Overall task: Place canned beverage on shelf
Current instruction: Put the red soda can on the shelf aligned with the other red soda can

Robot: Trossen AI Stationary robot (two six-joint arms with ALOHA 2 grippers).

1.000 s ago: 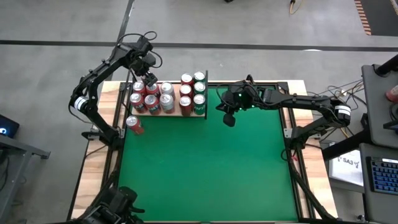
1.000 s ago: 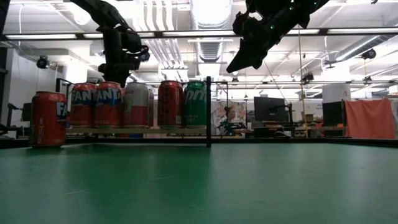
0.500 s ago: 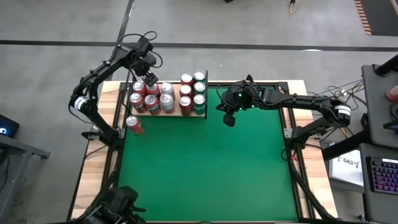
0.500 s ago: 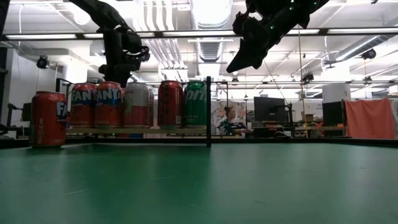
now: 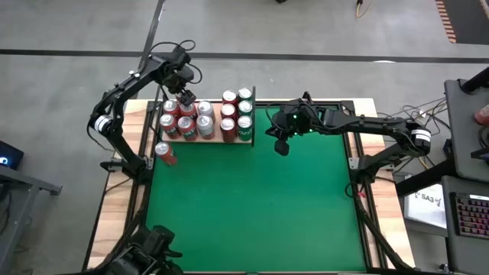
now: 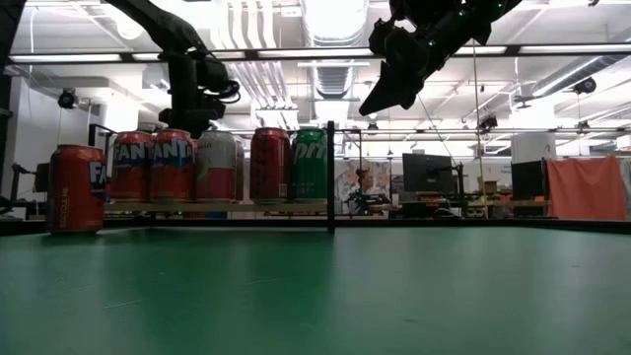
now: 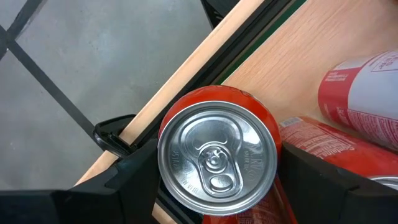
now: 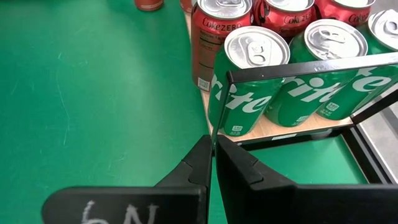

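An orange can (image 7: 217, 155) sits between the fingers of my left gripper (image 5: 183, 98), over the far left corner of the shelf (image 5: 216, 114). The shelf is a pale wood panel (image 7: 298, 68) with black rods (image 6: 330, 177); several red, orange, silver and green cans stand on it. One more red can (image 5: 164, 153) stands on the green felt (image 5: 252, 206) near the shelf's left front. My right gripper (image 5: 281, 145) hangs shut above the felt, right of the shelf, with nothing in it. My left gripper has the orange can pinched between its two fingers (image 7: 130, 174), one on each side of the can just below its top rim (image 7: 161, 158). The fingers come from above, pointing steeply down. The can is upright; whether its base rests on the shelf I cannot tell.
A red can and a white-and-red can (image 7: 360, 93) stand close beside the held one. Green cans (image 8: 249, 74) fill the shelf's right end behind a black frame bar (image 8: 292, 65). The felt in front of and right of the shelf is bare. Light wooden strips (image 5: 122, 191) edge the table.
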